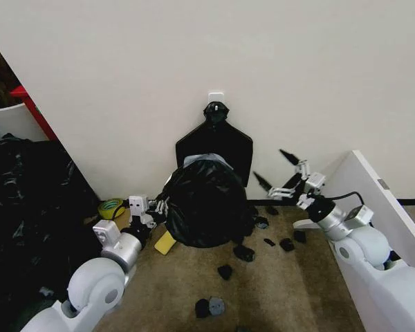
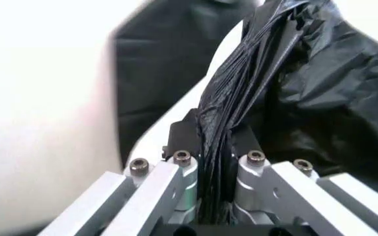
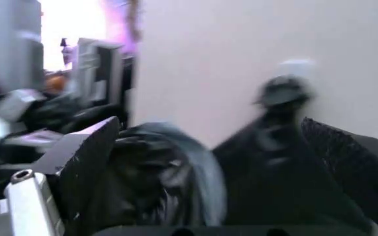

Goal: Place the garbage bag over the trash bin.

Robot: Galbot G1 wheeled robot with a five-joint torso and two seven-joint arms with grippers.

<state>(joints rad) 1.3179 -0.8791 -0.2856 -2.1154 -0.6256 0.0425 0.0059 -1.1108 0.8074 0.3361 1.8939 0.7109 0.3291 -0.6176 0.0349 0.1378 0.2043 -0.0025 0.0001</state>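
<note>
A robot stands facing a plain pale wall (image 1: 297, 76) on a brown carpeted floor (image 1: 290, 290). Against the foot of the wall sits the trash bin (image 1: 204, 162), of which just a sliver of pale rim peeks out above the black plastic. The garbage bag (image 1: 206, 204) is draped over it, a large glossy black bundle covering the bin's top and front and bulging toward the robot. Behind the bin, a second flat black sheet (image 1: 225, 142) hangs from a white hook (image 1: 216, 97) on the wall. The left gripper (image 1: 152, 207) is low on the left side of the bin, touching the bag's edge; in the left wrist view, the left gripper (image 2: 215, 164) has its two fingers pinched narrowly on a gathered, pleated fold of the garbage bag (image 2: 294, 78). The right gripper (image 1: 283, 173) is raised to the right of the bin, apart from the bag, with its black-tipped fingers spread wide and holding nothing. In the right wrist view, which is blurred, the garbage bag (image 3: 156, 182) shows beyond one dark finger (image 3: 84, 157). Small black plastic scraps (image 1: 243, 252) lie scattered on the carpet in front of and to the right of the bin. A yellow pad (image 1: 165, 242) rests on the floor by the bag's lower left, and a roll of yellow-green tape (image 1: 111, 207) lies near the left arm. A big heap of black plastic (image 1: 28, 207) fills the far left, and a white panel (image 1: 394, 207) stands on the right.
</note>
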